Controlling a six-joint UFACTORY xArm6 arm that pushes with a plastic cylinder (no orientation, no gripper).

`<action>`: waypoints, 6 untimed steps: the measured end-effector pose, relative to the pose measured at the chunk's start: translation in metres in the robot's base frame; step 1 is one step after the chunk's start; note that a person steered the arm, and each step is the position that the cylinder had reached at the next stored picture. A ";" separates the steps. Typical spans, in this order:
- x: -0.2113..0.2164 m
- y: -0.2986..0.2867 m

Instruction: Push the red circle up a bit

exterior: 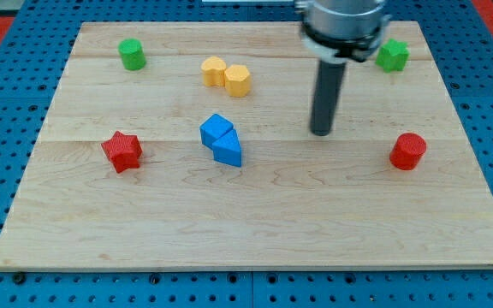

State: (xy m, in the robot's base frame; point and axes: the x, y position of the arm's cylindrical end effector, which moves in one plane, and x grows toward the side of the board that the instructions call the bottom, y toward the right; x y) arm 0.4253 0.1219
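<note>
The red circle [408, 151] is a short red cylinder standing near the view's right edge of the wooden board [255, 231]. My tip [321, 133] rests on the board to the left of the red circle and slightly higher in the view, about a hundred pixels away and not touching it. The rod rises from the tip to the arm's grey end at the view's top.
A red star [122, 151] sits at the left. Two blue blocks, a cube [216, 130] and a triangle [228, 151], touch near the centre. Two yellow blocks [226, 75] sit side by side above them. A green cylinder [132, 54] is top left, a green star [392, 56] top right.
</note>
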 end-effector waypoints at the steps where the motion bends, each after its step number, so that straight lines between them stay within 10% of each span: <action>1: 0.007 0.087; 3: 0.074 0.111; 6: 0.053 0.109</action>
